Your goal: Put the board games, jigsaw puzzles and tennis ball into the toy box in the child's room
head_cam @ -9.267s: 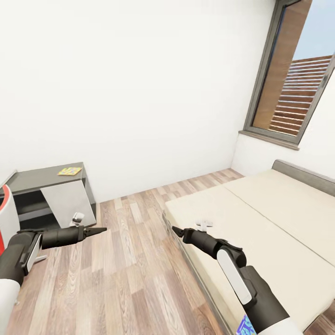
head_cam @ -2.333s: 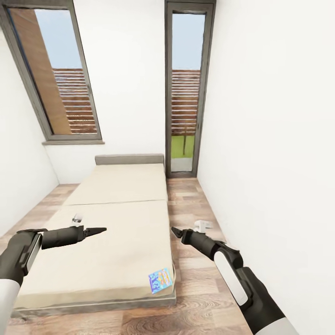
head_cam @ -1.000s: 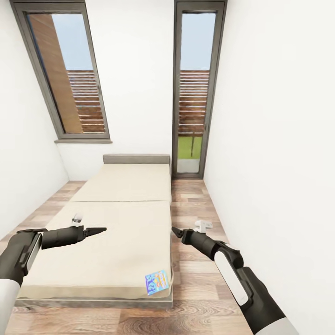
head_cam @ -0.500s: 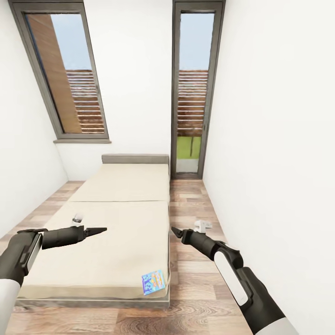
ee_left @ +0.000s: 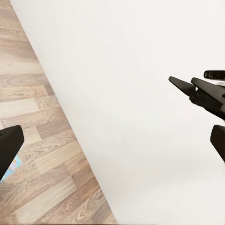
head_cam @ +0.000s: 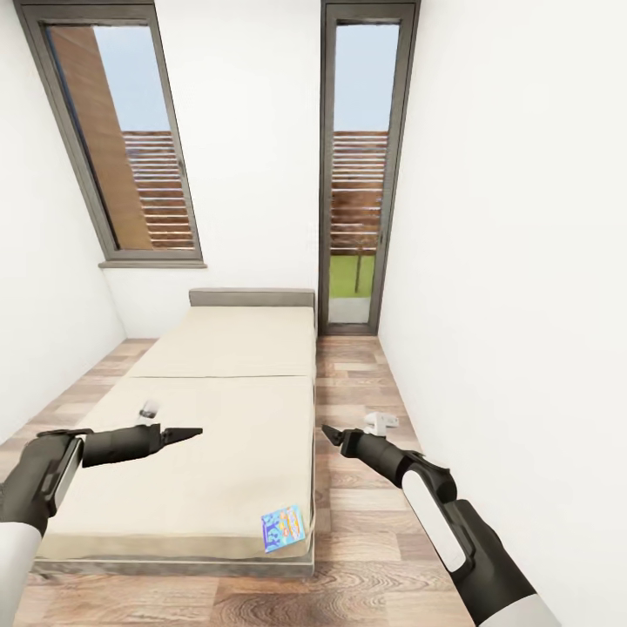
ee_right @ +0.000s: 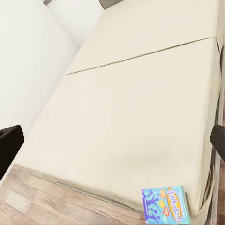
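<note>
Head view: low wide bed with beige two-part mattress and grey frame [head_cam: 209,409] running lengthwise away toward short grey headboard [head_cam: 252,298] at far white wall. Small flat mostly-blue cartoon-printed board game box [head_cam: 285,527] lying flat at near right corner of mattress, just inside the edge, long axis roughly along the bed, slightly skewed, near-left corner dipping toward the foot edge. Left black gripper [head_cam: 187,432] held over near left part of mattress, tips pointing right, fingers wide open, holding nothing. Right black gripper [head_cam: 329,432] over wood-plank floor [head_cam: 366,514] just beside bed's right edge, tips pointing up-left, also open and empty. Two tall dark-framed windows [head_cam: 361,165] on far wall. Small white object above right gripper is part of the robot's own right wrist.

Left wrist view: right gripper [ee_left: 185,86] seen against white wall [ee_left: 131,93], tips apart. Sliver of blue box [ee_left: 14,165] by plank floor, mostly hidden behind a dark finger [ee_left: 8,147]. Own claw width: wide open.

Right wrist view: mattress [ee_right: 136,108] seen from above, seam crossing it. Blue box [ee_right: 163,203] flat at near corner, printed title reading along its long side. Dark fingertips [ee_right: 9,145] at opposite frame edges, well apart.
</note>
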### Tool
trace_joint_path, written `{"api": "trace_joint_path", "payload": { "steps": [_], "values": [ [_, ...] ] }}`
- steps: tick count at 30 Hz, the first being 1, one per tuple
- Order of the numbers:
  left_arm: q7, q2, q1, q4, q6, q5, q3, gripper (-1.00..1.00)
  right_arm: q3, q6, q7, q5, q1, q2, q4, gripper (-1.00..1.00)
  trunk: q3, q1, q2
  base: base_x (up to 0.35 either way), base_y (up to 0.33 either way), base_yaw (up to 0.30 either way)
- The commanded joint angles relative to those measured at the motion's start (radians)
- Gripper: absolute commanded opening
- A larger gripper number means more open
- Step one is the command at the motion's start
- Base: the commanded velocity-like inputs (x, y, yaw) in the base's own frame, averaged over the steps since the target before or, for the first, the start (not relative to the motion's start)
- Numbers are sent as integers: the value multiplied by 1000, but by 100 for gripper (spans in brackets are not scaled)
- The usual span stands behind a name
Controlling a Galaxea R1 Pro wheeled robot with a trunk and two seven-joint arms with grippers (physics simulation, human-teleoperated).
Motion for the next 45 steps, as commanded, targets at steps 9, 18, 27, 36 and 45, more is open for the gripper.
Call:
{"api": "trace_joint_path", "payload": {
  "steps": [9, 18, 27, 36, 45],
  "values": [
    [4, -28, 12, 126, -2, -31, -7, 100, 0, 5, 2, -4, -1, -2, -1, 100, -2, 1, -2, 0, 0, 0],
    [39, -69, 26, 293, -91, -126, -24, 100, 0, 5, 5, -2, -1, -3, -1, 100, -2, 1, -2, 0, 0, 0],
    [100, -75, 38, 427, -172, -132, -24, 100, 1, 5, 9, -2, -1, -1, -1, 100, -2, 1, -2, 0, 0, 0],
    [135, -77, 39, 466, -179, -131, -24, 100, 0, 5, 10, -1, -1, 1, -2, 100, -21, 24, -44, 0, 0, 0],
    [136, -81, 40, 495, -178, -132, -25, 100, 0, 5, 10, -1, -1, 2, -3, 100, -49, 58, -107, 0, 0, 0]
  ]
}}
